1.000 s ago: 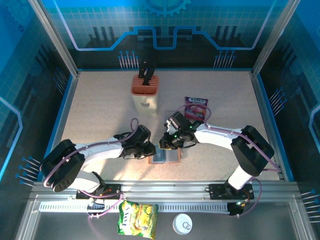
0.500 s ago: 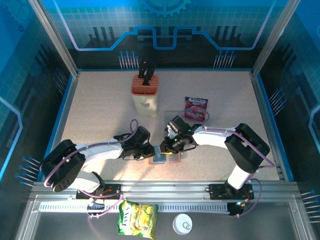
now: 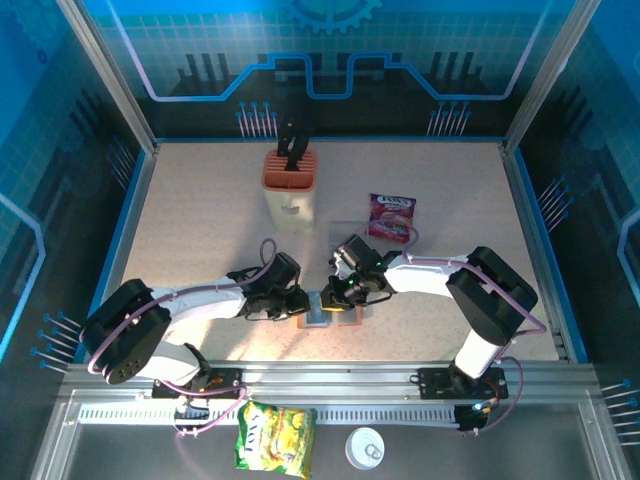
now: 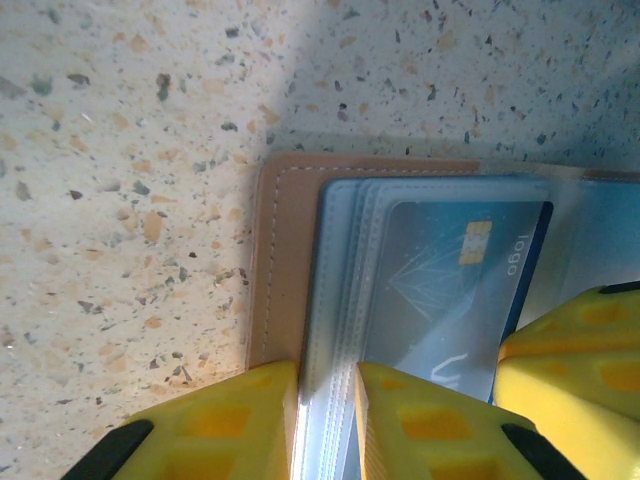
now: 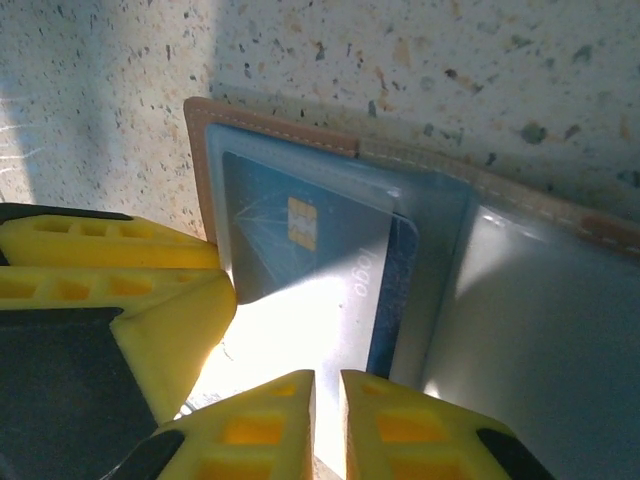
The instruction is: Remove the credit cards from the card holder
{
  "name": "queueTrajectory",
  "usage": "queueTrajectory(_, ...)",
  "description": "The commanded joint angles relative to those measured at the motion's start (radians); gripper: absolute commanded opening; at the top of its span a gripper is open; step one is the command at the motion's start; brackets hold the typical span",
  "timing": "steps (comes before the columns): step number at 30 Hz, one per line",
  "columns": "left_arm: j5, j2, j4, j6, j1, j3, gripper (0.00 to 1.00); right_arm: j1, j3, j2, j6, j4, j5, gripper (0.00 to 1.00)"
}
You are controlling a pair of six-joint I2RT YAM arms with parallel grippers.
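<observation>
The brown card holder [image 3: 344, 322] lies open on the table near the front, between both arms. A blue credit card [image 4: 450, 290] with a gold chip sits in its clear pocket. My left gripper [image 4: 327, 420] is partly open around the edge of the holder's clear plastic sleeves, beside the brown cover [image 4: 280, 260]. From the opposite side, my right gripper [image 5: 328, 420] has its jaws nearly together on the lower edge of the credit card [image 5: 300, 250]. Glare washes out that edge. In the top view the left gripper [image 3: 303, 303] and right gripper [image 3: 335, 295] meet over the holder.
An orange-topped beige knife block [image 3: 291, 185] stands at the back centre. A purple snack packet [image 3: 392, 216] and a clear tray [image 3: 350, 232] lie behind the right arm. A yellow packet [image 3: 275, 437] and a white lid [image 3: 365, 448] lie beyond the table's front rail.
The right gripper has slid nearer onto the holder and narrowed its jaws. The holder stayed where it was. The left gripper has held still.
</observation>
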Motion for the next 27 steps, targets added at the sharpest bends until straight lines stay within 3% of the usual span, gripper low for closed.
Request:
queueTrajectory(1, -0.012, -0.001, -0.03, -0.008, 0.006, -0.024, 0.22, 0.014, -0.004, 0.022, 0.006, 0.004, -0.013, 0.17)
queueTrajectory(9, -0.014, -0.002, -0.032, -0.009, 0.003, -0.025, 0.22, 0.013, 0.009, 0.023, -0.018, -0.06, 0.029, 0.22)
queueTrajectory(27, -0.016, -0.002, -0.034, -0.009, 0.003, -0.024, 0.22, 0.013, 0.035, -0.005, -0.057, -0.146, 0.083, 0.24)
